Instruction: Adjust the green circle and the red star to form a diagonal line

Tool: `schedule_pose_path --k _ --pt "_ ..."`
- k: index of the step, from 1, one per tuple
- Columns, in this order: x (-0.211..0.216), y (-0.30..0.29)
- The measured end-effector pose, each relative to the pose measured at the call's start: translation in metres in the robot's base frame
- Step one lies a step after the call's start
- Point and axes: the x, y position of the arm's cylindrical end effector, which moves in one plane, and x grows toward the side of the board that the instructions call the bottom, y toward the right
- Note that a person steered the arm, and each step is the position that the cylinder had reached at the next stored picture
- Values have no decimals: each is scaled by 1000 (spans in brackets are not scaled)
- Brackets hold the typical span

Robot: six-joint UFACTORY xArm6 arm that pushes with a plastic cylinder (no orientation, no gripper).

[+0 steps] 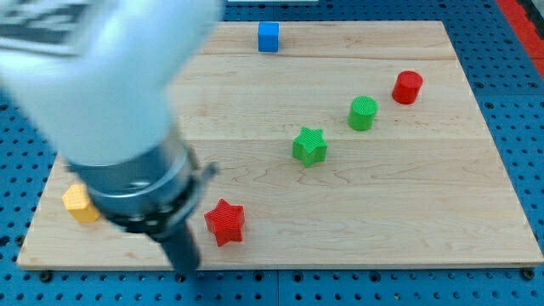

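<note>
The green circle (363, 112) stands at the view's right, between the red cylinder (407, 87) and the green star (309, 145). The red star (224, 222) lies near the view's bottom, left of centre. My arm fills the view's left and is blurred. My tip (184, 268) sits at the board's bottom edge, just left of and below the red star, not clearly touching it.
A blue cube (268, 36) stands at the view's top. A yellow block (78, 202) peeks out at the bottom left, partly behind the arm. The arm hides the rest of the board's left side. The wooden board (408, 212) lies on a blue pegboard.
</note>
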Motion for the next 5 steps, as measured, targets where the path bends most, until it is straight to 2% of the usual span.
schedule_pose_path --k 1,3,4,5 --pt "0 32" --pt "-45 -4" --pt "-52 -21" --pt "-7 -50"
